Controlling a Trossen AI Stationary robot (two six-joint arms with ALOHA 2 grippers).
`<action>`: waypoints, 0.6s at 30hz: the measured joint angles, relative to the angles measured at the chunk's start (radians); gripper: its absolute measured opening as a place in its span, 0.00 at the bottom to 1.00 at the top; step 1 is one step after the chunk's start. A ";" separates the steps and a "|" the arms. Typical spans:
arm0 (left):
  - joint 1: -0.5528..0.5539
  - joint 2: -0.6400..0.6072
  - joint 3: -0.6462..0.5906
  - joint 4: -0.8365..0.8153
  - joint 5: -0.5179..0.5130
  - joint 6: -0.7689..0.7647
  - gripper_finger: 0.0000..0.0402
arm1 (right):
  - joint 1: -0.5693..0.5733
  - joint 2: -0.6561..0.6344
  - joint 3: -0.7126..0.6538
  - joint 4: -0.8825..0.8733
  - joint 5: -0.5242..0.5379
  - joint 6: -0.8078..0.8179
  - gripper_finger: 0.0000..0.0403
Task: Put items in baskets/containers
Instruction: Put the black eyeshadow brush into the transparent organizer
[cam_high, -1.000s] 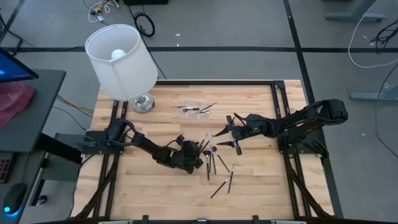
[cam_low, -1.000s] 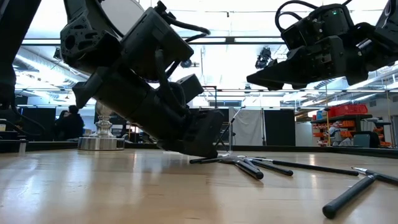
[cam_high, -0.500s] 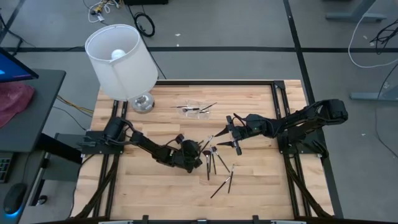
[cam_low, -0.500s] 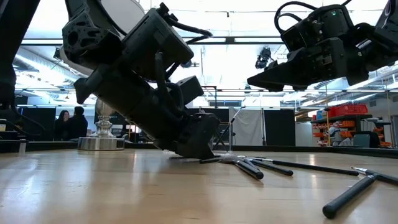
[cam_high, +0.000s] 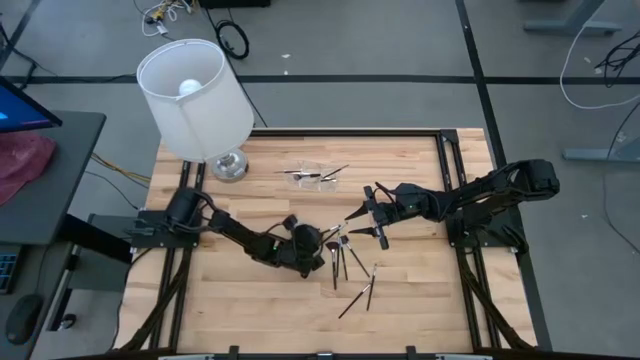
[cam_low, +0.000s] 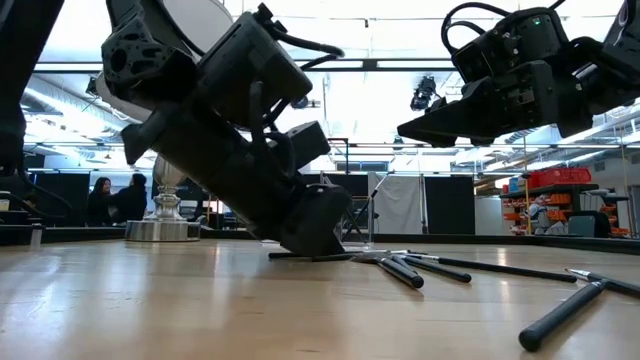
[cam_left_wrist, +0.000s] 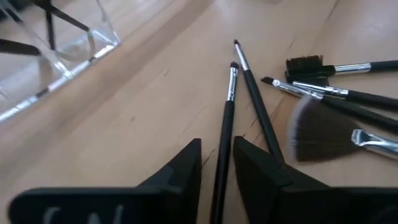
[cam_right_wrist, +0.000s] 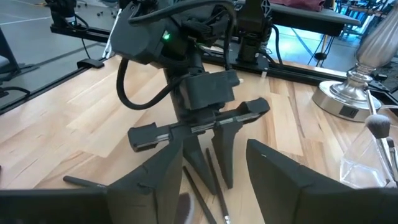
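Note:
Several thin dark makeup brushes (cam_high: 345, 262) lie loose on the wooden table near its middle, among them a fan brush (cam_left_wrist: 317, 130). My left gripper (cam_left_wrist: 217, 142) is down at the table on their left side. It is open only by a narrow gap, one finger on each side of a slim brush handle (cam_left_wrist: 225, 112). My right gripper (cam_high: 355, 223) hovers open above the table, just right of the pile. The clear container (cam_high: 308, 174) stands toward the far edge with a few brushes in it. My left gripper comes down slanting from the table's left, its fingertips (cam_low: 320, 245) at the table top. The slim brush handle (cam_left_wrist: 221, 168) runs lengthwise through the gap and lies flat on the wood. Whether the fingers touch it, I cannot tell.
A white-shaded lamp (cam_high: 195, 95) stands on a metal base (cam_low: 165, 228) at the table's far left corner. Two more brushes (cam_high: 362, 292) lie nearer the near edge. Bare wood shows on the table's left and right parts. People stand in the room behind (cam_low: 115, 195).
My left gripper has shifted slightly at the table top. In the low view a brush handle now sticks out farther along the wood on the gripper's left than a second ago. My right gripper has kept still.

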 joint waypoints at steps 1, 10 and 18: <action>0.006 -0.001 0.000 0.000 0.020 -0.012 0.21 | 0.000 0.001 0.000 -0.001 0.000 -0.004 0.45; 0.018 -0.003 0.000 0.008 0.038 -0.020 0.05 | -0.003 0.142 0.018 0.058 0.000 -0.077 0.45; 0.001 0.002 -0.004 0.046 0.005 0.010 0.03 | -0.047 0.412 0.200 -0.043 -0.009 -0.157 0.45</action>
